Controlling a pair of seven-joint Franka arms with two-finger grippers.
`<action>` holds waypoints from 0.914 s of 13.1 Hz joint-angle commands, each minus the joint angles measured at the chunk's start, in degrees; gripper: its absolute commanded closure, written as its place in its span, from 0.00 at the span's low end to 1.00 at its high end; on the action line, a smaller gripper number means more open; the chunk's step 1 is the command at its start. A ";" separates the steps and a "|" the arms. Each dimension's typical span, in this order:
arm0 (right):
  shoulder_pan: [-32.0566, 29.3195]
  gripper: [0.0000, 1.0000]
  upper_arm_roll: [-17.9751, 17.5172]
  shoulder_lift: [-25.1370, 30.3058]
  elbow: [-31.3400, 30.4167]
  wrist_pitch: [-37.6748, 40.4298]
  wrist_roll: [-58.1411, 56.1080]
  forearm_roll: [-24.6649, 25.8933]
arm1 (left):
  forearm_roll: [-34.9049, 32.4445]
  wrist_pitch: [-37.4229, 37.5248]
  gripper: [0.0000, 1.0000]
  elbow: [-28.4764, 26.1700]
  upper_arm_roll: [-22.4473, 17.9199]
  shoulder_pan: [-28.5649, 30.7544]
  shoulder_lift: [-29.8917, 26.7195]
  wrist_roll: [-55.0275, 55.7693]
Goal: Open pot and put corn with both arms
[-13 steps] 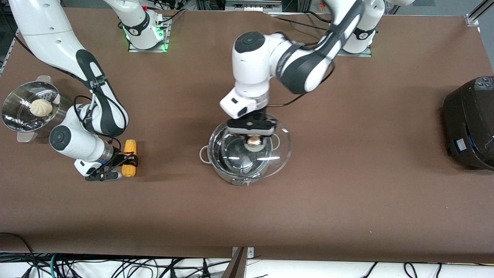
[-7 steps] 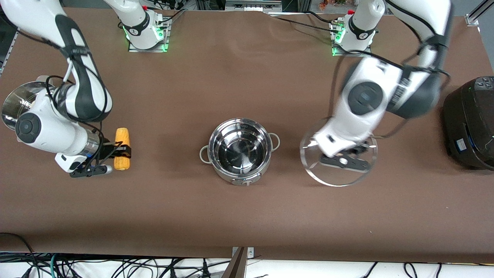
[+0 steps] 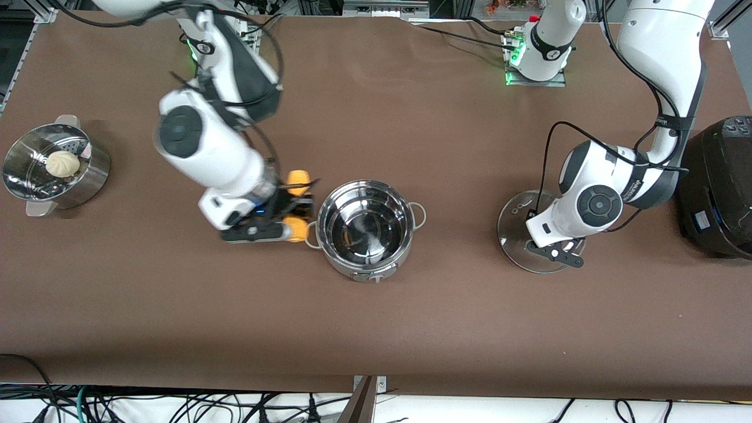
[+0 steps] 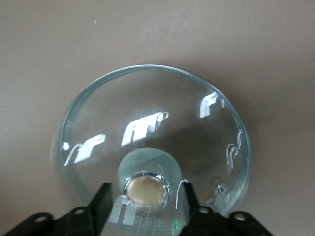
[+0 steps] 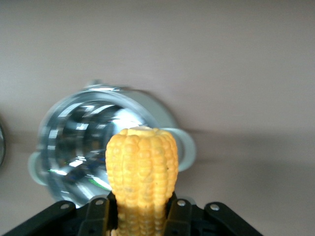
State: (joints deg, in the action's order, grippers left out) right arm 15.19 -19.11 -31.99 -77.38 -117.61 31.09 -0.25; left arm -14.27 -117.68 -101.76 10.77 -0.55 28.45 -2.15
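While right gripper (image 3: 286, 212) grips corn (image 5: 141, 169), no writing reads.

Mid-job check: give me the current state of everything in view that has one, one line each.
Round shiny steel pot: uncovered, empty.
Clear glass lid: off the pot, toward the left arm's end.
Left tool: opening at the lid's knob.
Yellow corn cob: held aloft beside the pot.
Right tool: shut on the corn.
Perforated steamer basket: holds a pale bun.

The brown table (image 3: 411, 317) carries the open pot (image 3: 364, 229), glass lid (image 3: 520, 235), steamer basket (image 3: 56, 170) and rice cooker (image 3: 717, 188).
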 commanded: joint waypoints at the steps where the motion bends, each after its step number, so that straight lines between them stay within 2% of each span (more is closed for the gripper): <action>1: 7.02 1.00 2.67 -11.75 13.81 -0.68 5.38 3.57 | 1.62 9.35 0.00 1.19 0.75 -0.06 -8.48 -0.75; 2: 8.52 1.00 3.72 -13.35 14.62 -2.34 5.48 3.94 | 1.62 14.01 0.00 3.47 0.75 -0.24 -10.59 -0.66; 6: 9.68 1.00 4.00 -17.57 14.54 -6.92 5.48 4.03 | 8.02 32.38 0.00 15.42 0.40 0.37 -16.75 -0.48; 7: 9.77 0.91 4.00 -18.19 14.45 -7.02 5.65 4.03 | 8.90 35.65 0.00 16.67 0.31 0.46 -18.76 -0.66; 8: 9.77 0.31 4.00 -18.72 14.19 -7.02 5.65 4.03 | 11.00 35.50 0.00 16.25 0.31 1.33 -21.39 -0.31; 9: 9.86 0.00 4.00 -18.64 13.58 -6.93 5.65 4.73 | 14.68 35.07 0.00 15.98 0.31 2.64 -22.55 -0.48; 10: 10.47 0.00 4.00 -18.38 13.40 -6.32 5.57 5.08 | 15.58 34.11 0.00 14.85 0.57 3.70 -23.87 -0.83; 11: 10.91 0.00 3.91 -17.42 13.39 -4.84 5.48 5.08 | 15.50 31.92 0.00 11.70 0.57 3.80 -25.62 -1.36; 12: 10.82 0.00 3.91 -15.23 13.48 -0.21 5.39 4.82 | 15.50 29.38 0.00 7.50 0.57 3.97 -27.38 -1.36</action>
State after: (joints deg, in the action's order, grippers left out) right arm 25.16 -15.36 -49.85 -65.36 -123.80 36.01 3.89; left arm -0.44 -83.83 -86.85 11.13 2.46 4.41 -2.31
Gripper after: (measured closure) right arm 0.308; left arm 0.000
